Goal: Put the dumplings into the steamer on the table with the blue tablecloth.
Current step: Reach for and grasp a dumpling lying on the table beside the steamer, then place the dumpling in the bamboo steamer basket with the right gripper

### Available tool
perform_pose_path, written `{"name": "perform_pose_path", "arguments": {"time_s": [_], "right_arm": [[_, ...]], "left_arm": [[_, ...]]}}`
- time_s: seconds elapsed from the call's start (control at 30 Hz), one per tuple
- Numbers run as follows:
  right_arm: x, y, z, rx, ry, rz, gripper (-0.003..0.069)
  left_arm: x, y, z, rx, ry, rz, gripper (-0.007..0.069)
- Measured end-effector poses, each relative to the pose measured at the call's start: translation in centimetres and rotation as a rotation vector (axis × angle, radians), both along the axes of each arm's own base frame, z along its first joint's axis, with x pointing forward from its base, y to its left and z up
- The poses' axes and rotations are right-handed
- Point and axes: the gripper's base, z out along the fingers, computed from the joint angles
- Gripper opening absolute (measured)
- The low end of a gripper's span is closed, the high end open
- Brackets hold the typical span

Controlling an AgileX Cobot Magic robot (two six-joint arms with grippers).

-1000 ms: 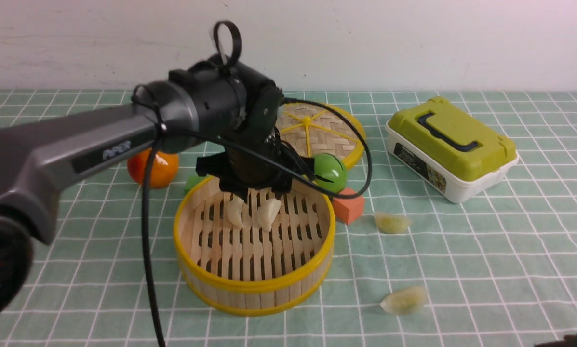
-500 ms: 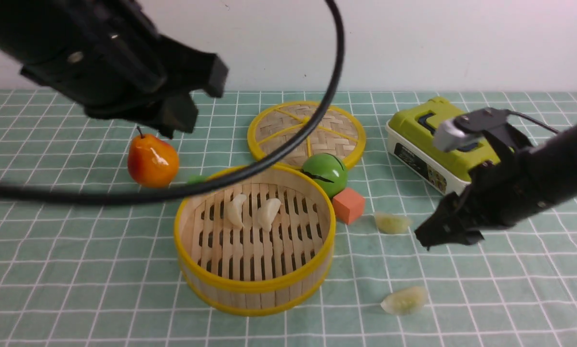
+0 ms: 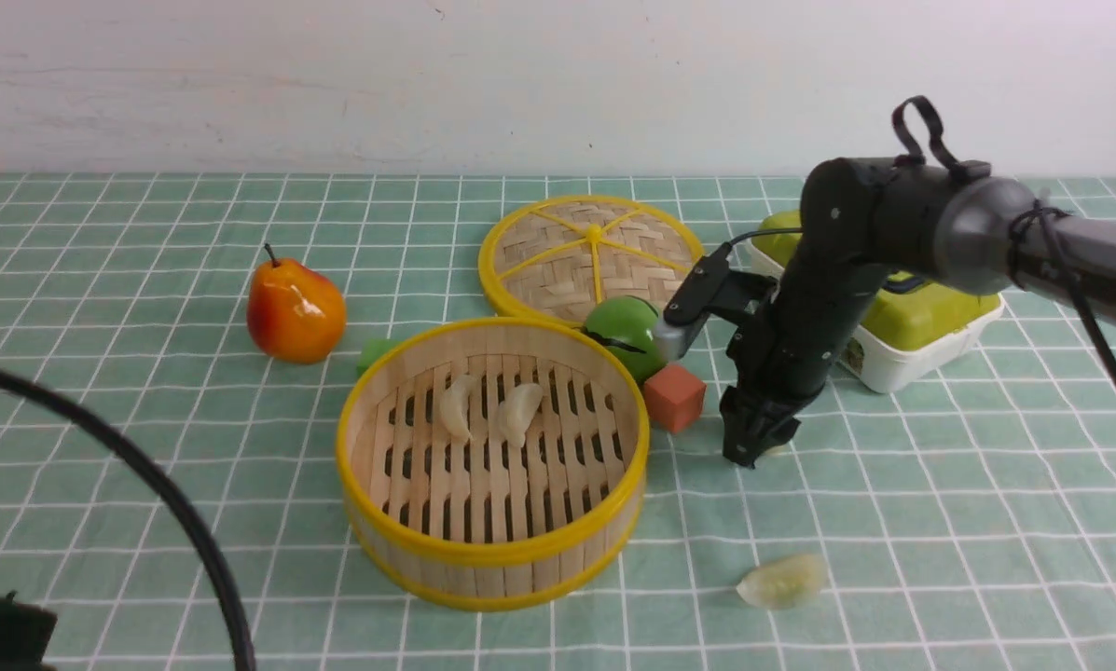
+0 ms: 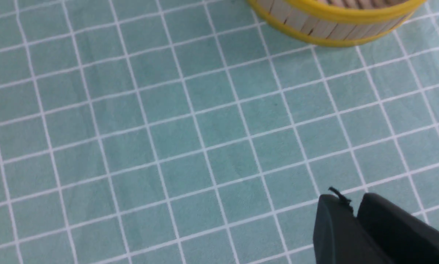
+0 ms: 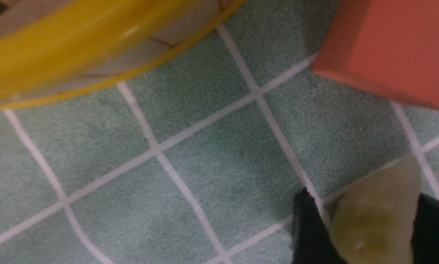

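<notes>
Right gripper (image 3: 751, 449) is closing on a pale green dumpling (image 5: 379, 205) lying on the blue tablecloth (image 3: 940, 522), beside an orange block (image 3: 674, 396) and near the steamer (image 3: 492, 550), which is holding two white dumplings (image 3: 455, 408). Second green dumpling (image 3: 781, 581) is lying apart. Left gripper (image 4: 355, 212) is hanging closed and empty over the cloth.

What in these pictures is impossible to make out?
Front view: the right hand covers the green dumpling beside the orange block.
Right wrist view: the picture's edge cuts that dumpling off, so whether the hand pinches it is unclear.
Front view: the steamer hides most of a small green thing behind it.
</notes>
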Motion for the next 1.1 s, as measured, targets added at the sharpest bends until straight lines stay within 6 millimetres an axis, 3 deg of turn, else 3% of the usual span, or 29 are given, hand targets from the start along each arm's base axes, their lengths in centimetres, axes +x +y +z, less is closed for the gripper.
{"name": "perform_pose_path", "arguments": {"time_s": [0.1,0.27,0.33,0.4,0.5,0.6,0.67,0.8,0.97,1.1], "right_arm": [[-0.1,0.0,0.1,-0.024,0.021,-0.05,0.0203],[-0.7,-0.3,1.1,-0.023,0.067,-0.155,0.0206],[-1.0,-0.1,3.0,0.026,0.061,-0.231,0.0206],[-1.8,0.5,6.4,0.161,0.057,-0.324,0.0206],[-3.6,2.8,10.3,0.378,0.101,-0.386,0.0206],[-4.9,6.1,11.3,0.49,0.138,-0.378,0.0206],[-6.0,9.9,10.3,0.531,0.162,-0.366,0.0206],[-7.2,14.4,7.1,0.507,0.173,-0.384,0.0206],[-6.9,16.3,3.3,0.454,0.135,-0.508,0.0206],[-6.5,16.4,2.4,0.461,0.152,-0.601,0.026]], "left_arm": [[-0.6,0.7,-0.9,0.013,0.011,0.045,0.0087],[-1.5,2.2,-1.2,0.026,-0.025,0.158,0.009],[-2.0,2.9,-1.3,0.013,-0.056,0.213,0.0091],[-2.4,3.5,-1.7,-0.02,-0.104,0.273,0.0091],[-2.9,4.3,-3.0,-0.066,-0.202,0.321,0.0091],[-2.9,4.6,-4.5,-0.073,-0.273,0.321,0.0091],[-2.9,4.7,-5.9,-0.066,-0.303,0.303,0.0093],[-2.9,4.5,-6.6,-0.097,-0.337,0.273,0.0094],[-2.9,4.4,-6.4,-0.118,-0.368,0.258,0.0094],[-2.9,4.4,-6.5,-0.122,-0.365,0.258,0.0094]]}}
